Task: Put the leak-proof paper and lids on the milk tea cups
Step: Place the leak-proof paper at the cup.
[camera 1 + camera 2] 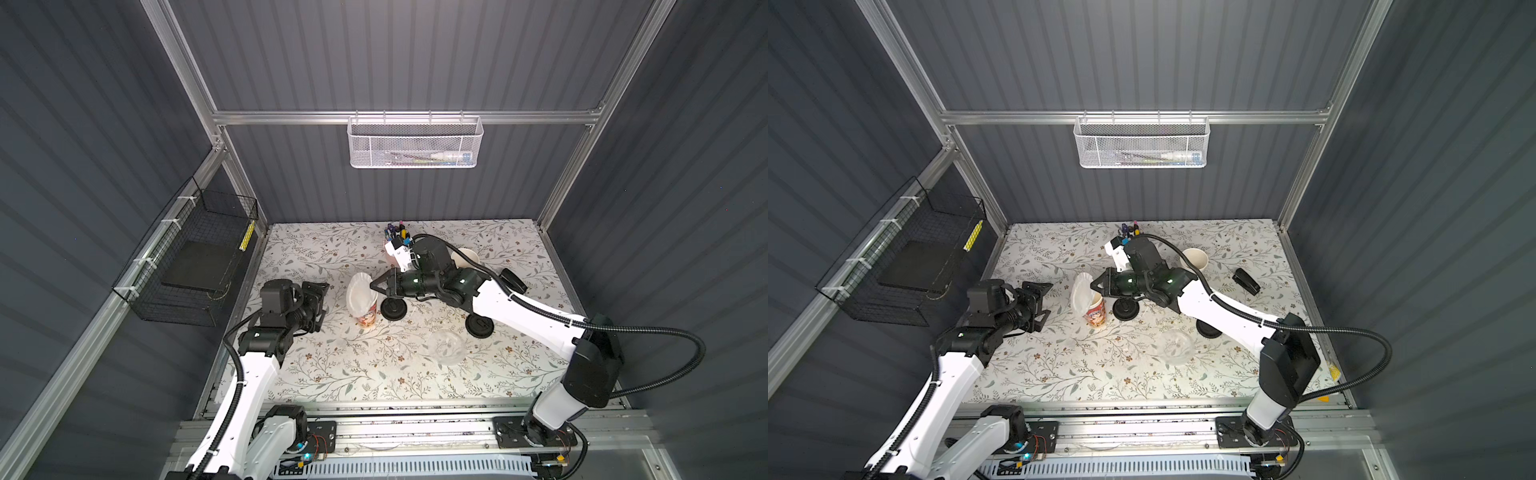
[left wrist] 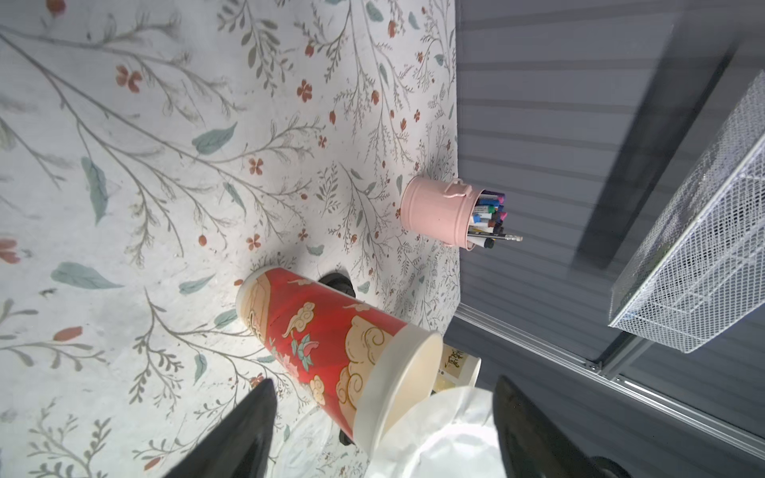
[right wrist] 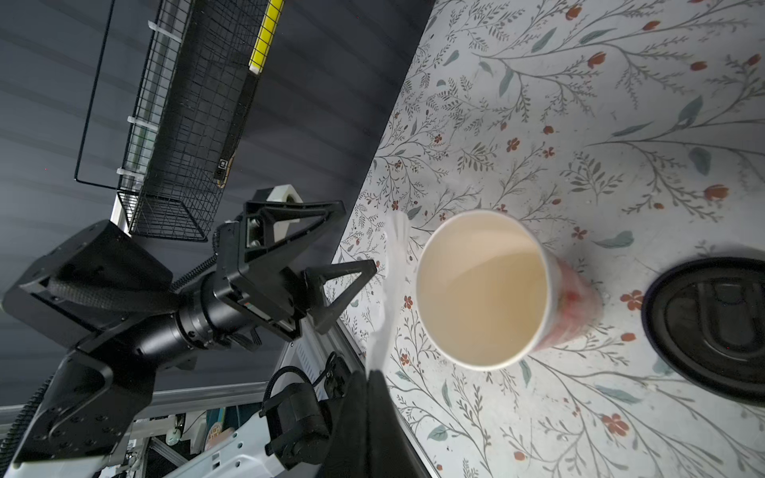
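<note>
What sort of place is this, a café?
Likely a robot test booth, not a café: two robot arms mounted on a rail, grey panel walls on an aluminium frame, and paper cups staged on a floral table.

A robotics lab test cell: a booth closed in by dark grey ribbed wall panels (image 1: 415,54) set in a silver aluminium extrusion frame (image 1: 291,117). Two white-and-black jointed robot arms, the left arm (image 1: 249,382) and the right arm (image 1: 532,311), stand on a metal rail (image 1: 415,432) at the front edge, with bare circuit boards and loose wires (image 1: 316,446) beside the bases. The worktop (image 1: 332,374) wears a floral-print cover, while a white mesh basket (image 1: 374,145) and a black wire basket (image 1: 178,309) hang from the frame.
</note>
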You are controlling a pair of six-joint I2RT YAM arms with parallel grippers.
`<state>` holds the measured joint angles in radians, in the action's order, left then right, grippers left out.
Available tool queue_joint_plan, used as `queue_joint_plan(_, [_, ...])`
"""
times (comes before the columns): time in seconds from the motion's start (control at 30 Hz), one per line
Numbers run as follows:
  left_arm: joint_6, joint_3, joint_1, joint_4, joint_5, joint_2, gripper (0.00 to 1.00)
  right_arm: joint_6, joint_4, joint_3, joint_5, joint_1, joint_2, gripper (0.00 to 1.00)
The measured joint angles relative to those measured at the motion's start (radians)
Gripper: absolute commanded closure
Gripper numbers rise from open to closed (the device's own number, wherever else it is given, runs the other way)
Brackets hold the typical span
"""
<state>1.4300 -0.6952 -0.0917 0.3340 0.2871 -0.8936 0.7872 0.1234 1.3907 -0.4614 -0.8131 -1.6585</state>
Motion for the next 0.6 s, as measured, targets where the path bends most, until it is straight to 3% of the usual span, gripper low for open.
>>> queue_joint_plan(0.23, [0.129,0.077,0.0,-0.122,0.059,0.008,0.18,0.024,-0.034,0.0,-0.006,0.021,-0.042,1.0])
queue_joint_plan(0.6, [0.179,0.107,0.0,-0.219,0.142,-0.024,0.21,0.016,-0.006,-0.014,0.057,0.032,-0.082,1.0])
